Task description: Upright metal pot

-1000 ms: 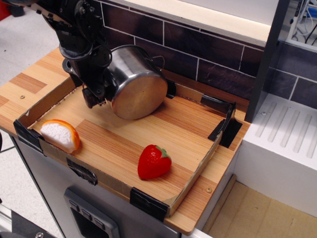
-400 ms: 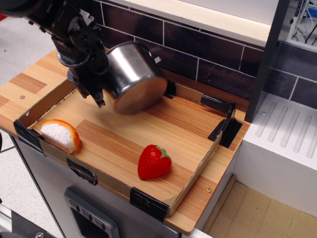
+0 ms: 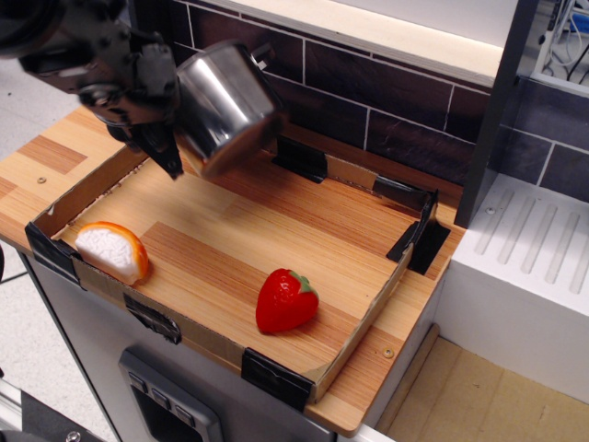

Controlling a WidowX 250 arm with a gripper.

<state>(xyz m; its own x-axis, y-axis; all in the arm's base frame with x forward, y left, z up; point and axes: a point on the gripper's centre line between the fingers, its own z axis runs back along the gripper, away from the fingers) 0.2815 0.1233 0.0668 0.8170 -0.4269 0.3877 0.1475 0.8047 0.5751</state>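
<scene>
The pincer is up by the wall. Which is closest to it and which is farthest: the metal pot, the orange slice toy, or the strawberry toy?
From the pincer, nearest first:
1. Metal pot: held tilted in the air, right against the pincer at the back left.
2. Orange slice toy: below the pincer, in the tray's front left corner.
3. Strawberry toy: farthest, toward the tray's front right.

- The gripper (image 3: 170,115) fingertips sit behind the metal pot (image 3: 225,106), so their closure cannot be told.
- The pot is motion-blurred; its rim and mouth face away.
- The arm is cropped at the upper-left edge.
</scene>
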